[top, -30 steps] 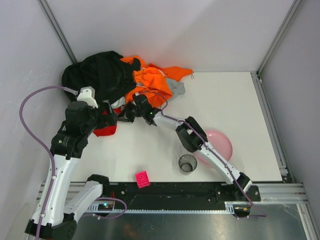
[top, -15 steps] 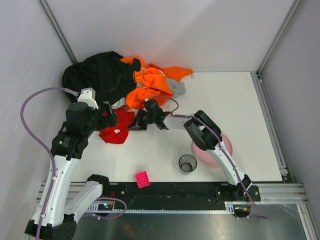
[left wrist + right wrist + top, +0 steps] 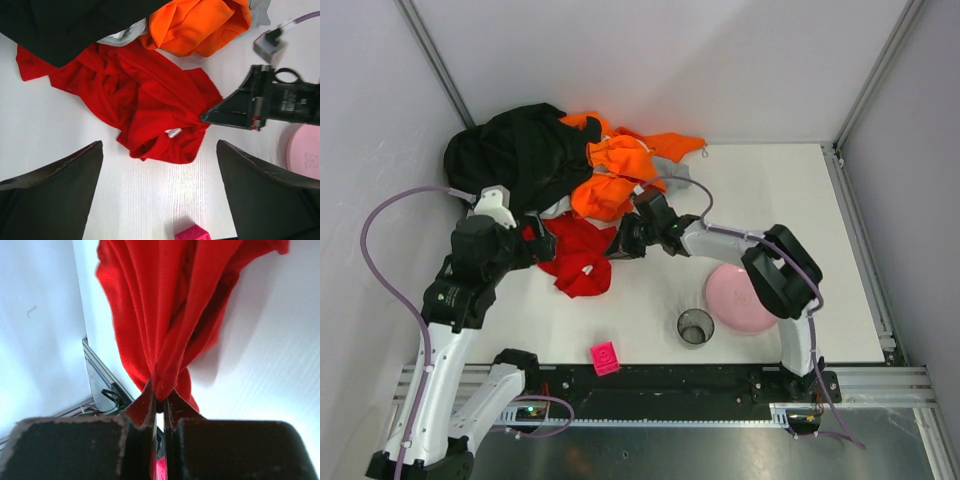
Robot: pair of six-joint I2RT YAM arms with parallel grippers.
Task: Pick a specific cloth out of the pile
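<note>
Cloth [image 3: 578,262]: red, spread on tabletop [image 3: 790,200], just beside pile [image 3: 535,150]. Right gripper [image 3: 159,401] — jaws clenched on bunched cloth edge, the pinch plain only in right wrist view. Left gripper [image 3: 158,145] — jaws released, wide apart over cloth; left wrist view alone shows cloth's top tucked under pile.

My left arm [image 3: 445,355] at lower left, white links, black joints, purple cable [image 3: 363,240], right arm [image 3: 780,270] the same, left gripper [image 3: 160,150] matte black.

overhead, two wrist close-ups; shared cloth [image 3: 577,262]
</note>
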